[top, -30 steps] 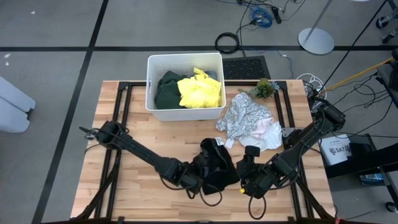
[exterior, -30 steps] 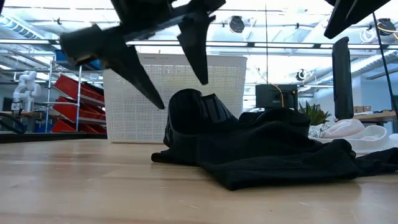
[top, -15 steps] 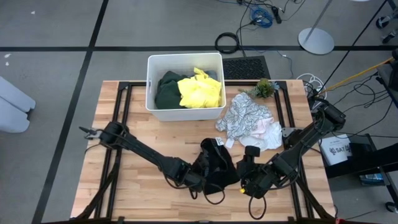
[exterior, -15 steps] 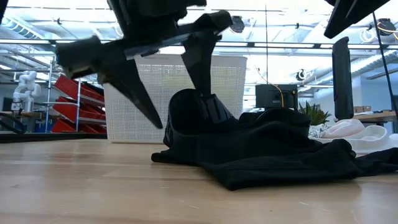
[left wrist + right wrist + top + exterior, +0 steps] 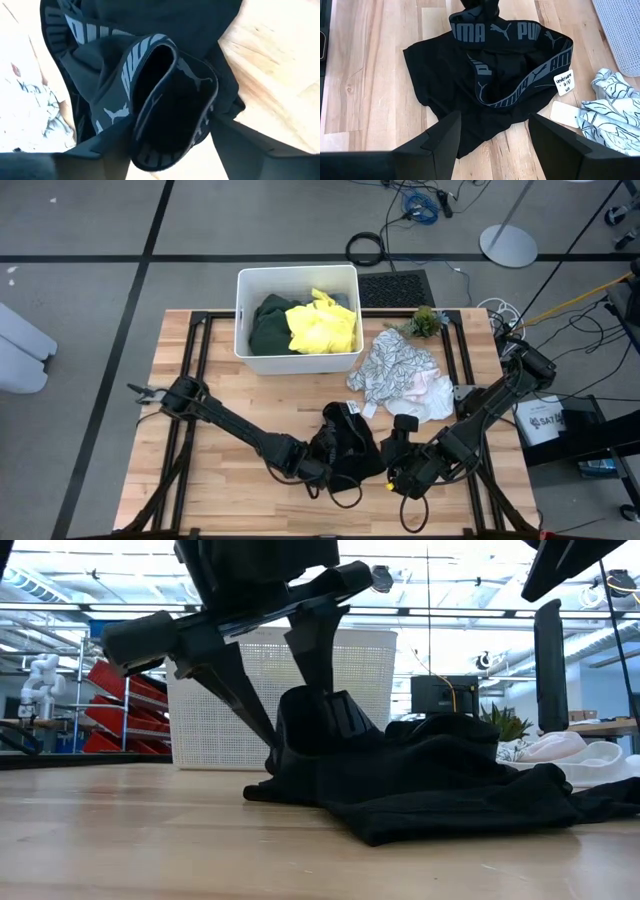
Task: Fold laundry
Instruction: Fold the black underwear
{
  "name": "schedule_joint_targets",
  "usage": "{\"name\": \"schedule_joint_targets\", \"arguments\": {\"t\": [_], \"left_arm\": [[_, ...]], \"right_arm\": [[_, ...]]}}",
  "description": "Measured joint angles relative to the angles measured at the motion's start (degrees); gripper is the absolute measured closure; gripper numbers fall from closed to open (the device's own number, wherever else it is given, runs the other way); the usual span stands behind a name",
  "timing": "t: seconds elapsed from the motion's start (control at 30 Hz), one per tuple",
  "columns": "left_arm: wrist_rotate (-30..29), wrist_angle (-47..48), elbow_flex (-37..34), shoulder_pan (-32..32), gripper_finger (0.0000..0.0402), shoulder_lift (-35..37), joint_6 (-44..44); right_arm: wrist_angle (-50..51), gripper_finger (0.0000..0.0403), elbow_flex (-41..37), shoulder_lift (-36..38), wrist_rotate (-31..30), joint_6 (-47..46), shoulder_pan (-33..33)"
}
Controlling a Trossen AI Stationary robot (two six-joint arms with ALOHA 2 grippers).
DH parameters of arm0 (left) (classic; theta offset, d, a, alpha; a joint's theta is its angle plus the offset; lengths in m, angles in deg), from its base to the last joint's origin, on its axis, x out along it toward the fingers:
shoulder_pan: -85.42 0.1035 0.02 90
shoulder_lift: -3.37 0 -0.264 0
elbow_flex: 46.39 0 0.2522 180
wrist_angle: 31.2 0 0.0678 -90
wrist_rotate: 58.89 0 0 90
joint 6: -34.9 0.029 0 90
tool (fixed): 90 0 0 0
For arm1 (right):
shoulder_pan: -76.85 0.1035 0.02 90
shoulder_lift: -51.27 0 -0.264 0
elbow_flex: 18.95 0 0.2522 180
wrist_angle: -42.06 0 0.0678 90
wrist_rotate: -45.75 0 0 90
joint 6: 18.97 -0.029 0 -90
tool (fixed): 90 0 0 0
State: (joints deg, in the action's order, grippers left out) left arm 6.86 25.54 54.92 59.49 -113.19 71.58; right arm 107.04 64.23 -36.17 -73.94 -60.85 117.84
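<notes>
Presently the black garment [image 5: 350, 448] lies crumpled on the wooden table [image 5: 250, 405], near its front edge and between the two arms. Its grey lettered waistband (printed with a brand name) is visible in both wrist views. The left gripper [image 5: 278, 705] stands at the garment's left end with its fingers [image 5: 107, 150] spread wide, straddling a raised fold of the waistband; one finger touches the cloth in the low view, but nothing is pinched. The right gripper [image 5: 492, 137] hovers just beside the garment's right side, fingers [image 5: 442, 140] parted fairly wide, holding nothing. A small white label [image 5: 563, 82] is attached to the waistband.

The white garment with grey pattern [image 5: 400, 370] lies in a heap on the table, right of the white bin [image 5: 243, 315] and apart from the black one. Inside the bin rest the dark green garment [image 5: 268, 325] and the bright yellow garment [image 5: 322, 325], touching one another.
</notes>
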Motion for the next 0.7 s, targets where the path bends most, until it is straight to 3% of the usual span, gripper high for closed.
{"name": "schedule_joint_targets", "arguments": {"t": [0.2,0.43,0.6,0.7], "left_arm": [[-0.20,2.46,0.00,-0.02,0.0226,0.00,-6.68],[-0.51,10.19,0.00,-0.01,0.0382,0.02,-19.89],[1.68,16.59,1.32,0.00,0.0392,0.04,-29.00],[8.55,23.97,3.72,0.03,0.0396,0.05,-37.45]], "right_arm": [[0.00,0.0183,0.00,0.00,0.00,0.00,0.00],[0.02,0.0183,0.00,0.00,-0.03,0.12,0.00],[0.00,0.0183,0.00,0.00,-0.07,0.12,0.00],[-0.15,0.0183,0.00,0.00,-0.41,0.87,-0.10]]}}
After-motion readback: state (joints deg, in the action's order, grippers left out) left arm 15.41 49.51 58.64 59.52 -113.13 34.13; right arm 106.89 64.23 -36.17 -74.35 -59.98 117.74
